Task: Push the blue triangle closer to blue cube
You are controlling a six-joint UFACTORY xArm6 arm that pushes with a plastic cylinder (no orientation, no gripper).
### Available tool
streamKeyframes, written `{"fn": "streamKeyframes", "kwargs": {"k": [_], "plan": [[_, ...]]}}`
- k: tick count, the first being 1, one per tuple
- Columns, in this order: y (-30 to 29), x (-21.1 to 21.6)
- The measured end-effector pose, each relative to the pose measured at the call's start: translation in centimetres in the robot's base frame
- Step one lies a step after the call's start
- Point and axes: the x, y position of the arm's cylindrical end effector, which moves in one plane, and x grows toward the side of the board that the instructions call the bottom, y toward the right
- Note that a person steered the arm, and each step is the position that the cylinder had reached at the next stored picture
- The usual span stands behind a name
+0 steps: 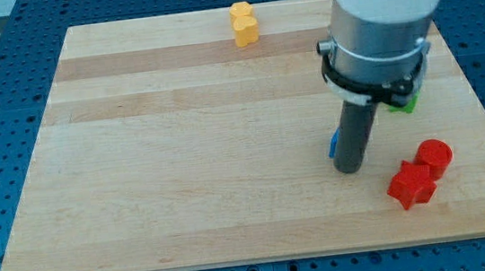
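Observation:
My tip (pixel 349 169) rests on the wooden board right of its centre. A blue block (pixel 334 142) shows only as a thin sliver at the rod's left side, touching it; its shape cannot be made out and most of it is hidden behind the rod. No other blue block is visible; the arm's wide body covers the board's upper right part.
A red cylinder (pixel 435 156) and a red star-shaped block (pixel 411 184) lie together to the tip's right. A green block (pixel 404 103) peeks out under the arm. A yellow heart-shaped block (pixel 244 24) sits near the board's top edge (pixel 167 19).

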Motion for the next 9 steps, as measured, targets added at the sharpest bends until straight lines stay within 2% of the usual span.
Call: {"fn": "streamKeyframes", "kwargs": {"k": [2,5,9], "plan": [[0.1,-4.9],[0.1,-5.4],[2.2,-8.6]]}}
